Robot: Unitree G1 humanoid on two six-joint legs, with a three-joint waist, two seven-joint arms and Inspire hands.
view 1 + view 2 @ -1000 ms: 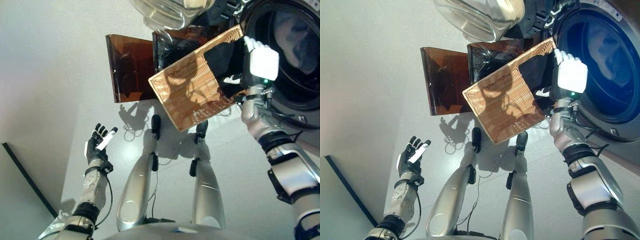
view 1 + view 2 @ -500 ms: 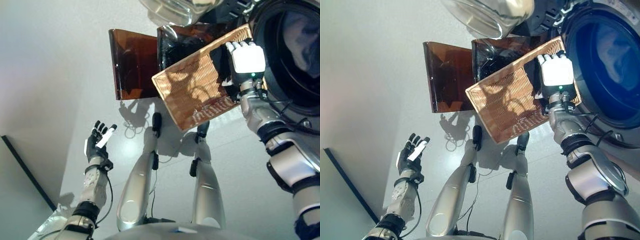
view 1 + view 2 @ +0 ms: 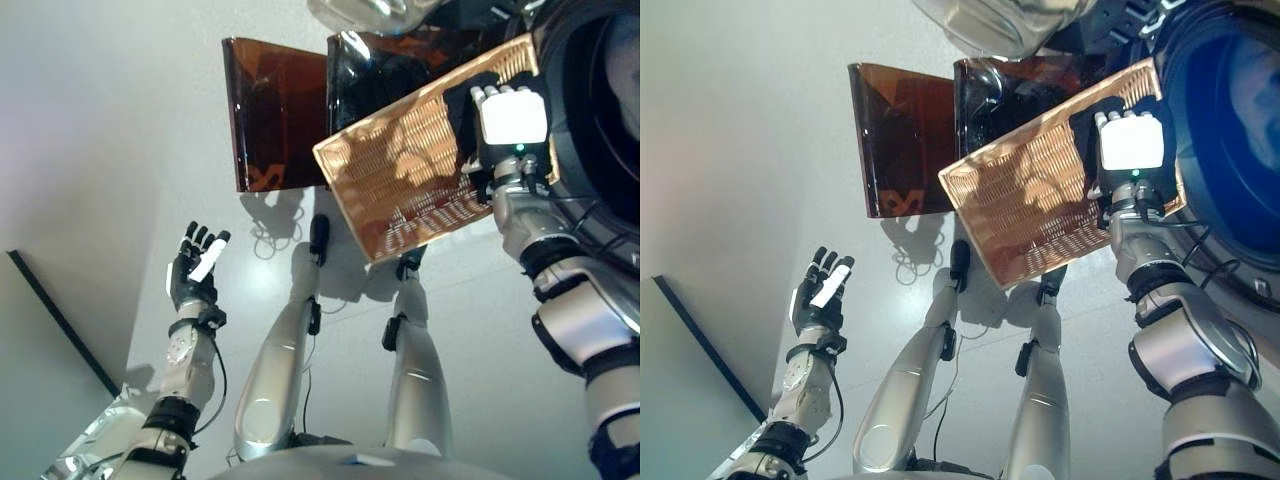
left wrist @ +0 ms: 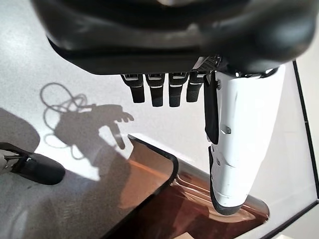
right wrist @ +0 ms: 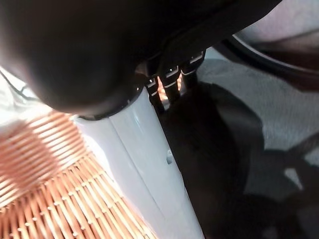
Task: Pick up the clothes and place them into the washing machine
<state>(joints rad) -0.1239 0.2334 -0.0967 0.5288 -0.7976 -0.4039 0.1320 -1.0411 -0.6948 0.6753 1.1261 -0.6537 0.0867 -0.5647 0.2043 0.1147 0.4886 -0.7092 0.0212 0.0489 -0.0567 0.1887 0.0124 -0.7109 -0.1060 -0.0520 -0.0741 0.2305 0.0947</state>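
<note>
My right hand (image 3: 512,120) is open and reaches into the shallow wicker basket (image 3: 410,170) beside the washing machine's round opening (image 3: 600,90). A dark piece of clothing (image 3: 1085,130) lies in the basket's right end, under my fingers. In the right wrist view my white-covered thumb (image 5: 144,164) lies on the wicker (image 5: 60,199) and the fingers reach onto the dark cloth (image 5: 214,159). My left hand (image 3: 195,270) is open and empty, held out low on the left over the floor.
The low dark brown box (image 3: 275,120) stands behind the basket, beside the machine. The machine's glass door (image 3: 1000,20) hangs open above it. A pale glossy floor (image 3: 120,150) spreads to the left, with a dark wall edge (image 3: 60,320) at lower left.
My right hand has moved down into the basket. The left hand has stayed where it was.
</note>
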